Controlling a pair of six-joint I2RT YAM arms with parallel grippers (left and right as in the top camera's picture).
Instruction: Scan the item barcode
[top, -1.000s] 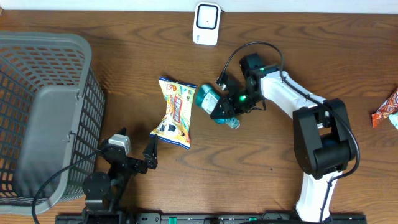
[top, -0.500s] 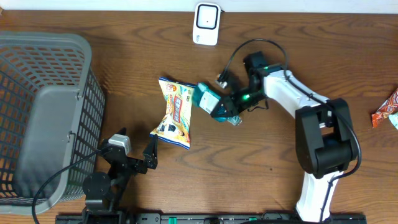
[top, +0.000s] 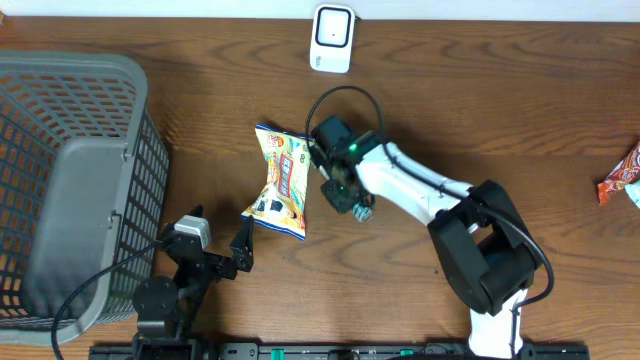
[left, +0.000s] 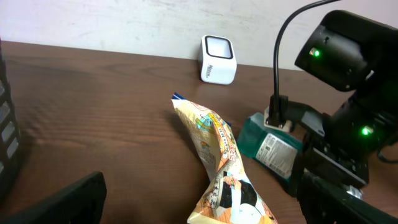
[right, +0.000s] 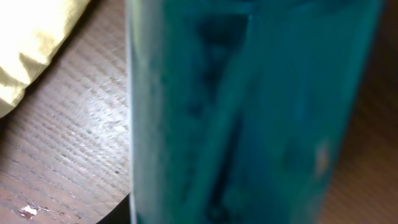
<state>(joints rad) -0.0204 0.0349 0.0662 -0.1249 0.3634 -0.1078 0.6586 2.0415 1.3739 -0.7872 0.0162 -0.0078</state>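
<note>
Beside yellow snack bag (top: 282, 183), teal pack (left: 268, 149) with white label, gripped by right hand (top: 338, 185), left hand (top: 218, 230) open

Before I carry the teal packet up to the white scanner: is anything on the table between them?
Nothing visible. Bare wood lies between the teal packet and the white scanner; the yellow snack bag sits off to its side.

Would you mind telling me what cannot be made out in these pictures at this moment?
Teal packet: mostly under the right arm in the overhead view; only a blur in the right wrist view; whether it is gripped cannot be told.
Its label: print too small in the left wrist view to find a barcode.
Red wrapper: cut off by the overhead view's right edge.
</note>
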